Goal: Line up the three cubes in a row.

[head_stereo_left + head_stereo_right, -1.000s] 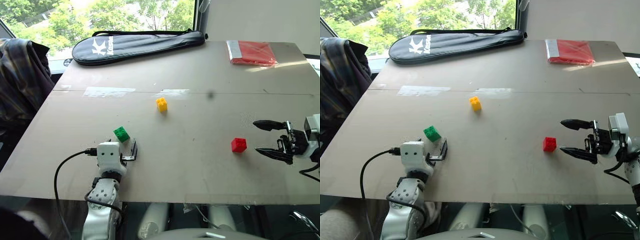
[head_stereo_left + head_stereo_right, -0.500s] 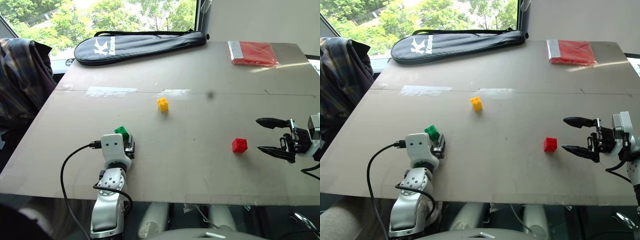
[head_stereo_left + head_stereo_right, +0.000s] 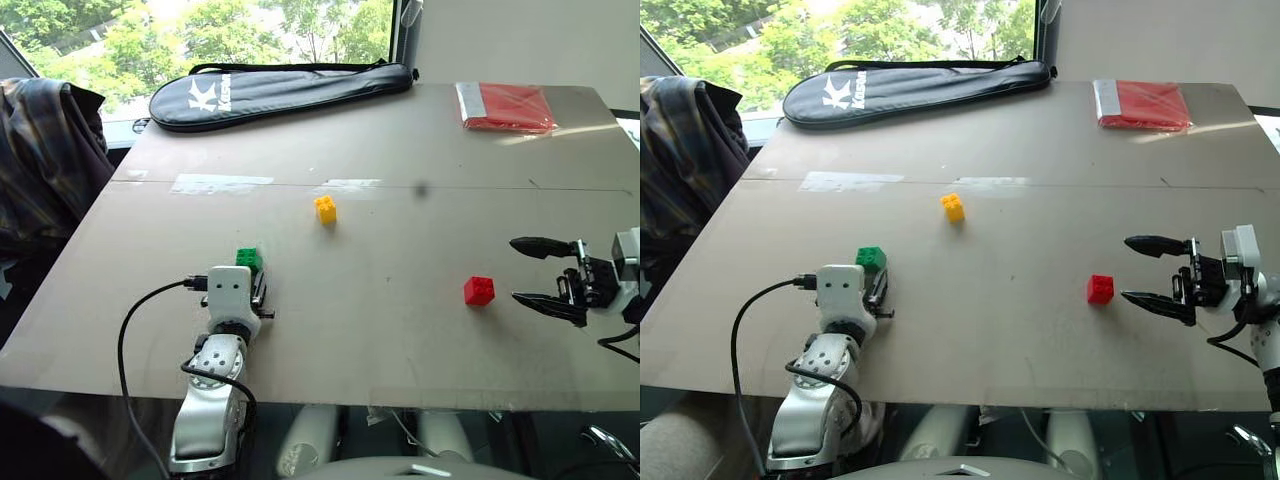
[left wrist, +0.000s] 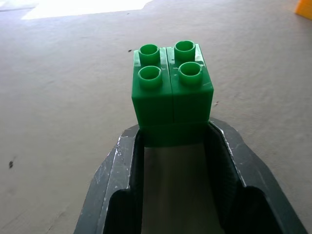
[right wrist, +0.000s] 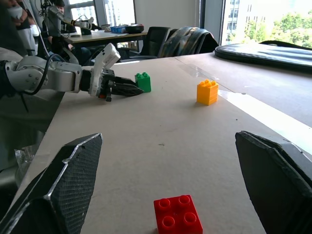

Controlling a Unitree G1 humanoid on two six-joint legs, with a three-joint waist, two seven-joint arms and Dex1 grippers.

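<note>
Left gripper (image 4: pixel 173 141) clamped on green cube (image 4: pixel 171 92), apparently by its near base only. Right gripper (image 3: pixel 545 275) spread wide beside red cube (image 3: pixel 479 290). Best slid gently toward yellow cube (image 3: pixel 325 208), keeping it square.

Legible text: one item. The black racket bag (image 3: pixel 280 88) at the far edge of the table (image 3: pixel 400 330) carries white lettering near its left end: a large "K" logo with a word beside it, too small to read letter by letter; it looks like a brand name starting with "K". No readable markings on the red packet (image 3: pixel 505 106) at the far right corner, and no print on the bricks or on the strips of white tape (image 3: pixel 222 184).
</note>
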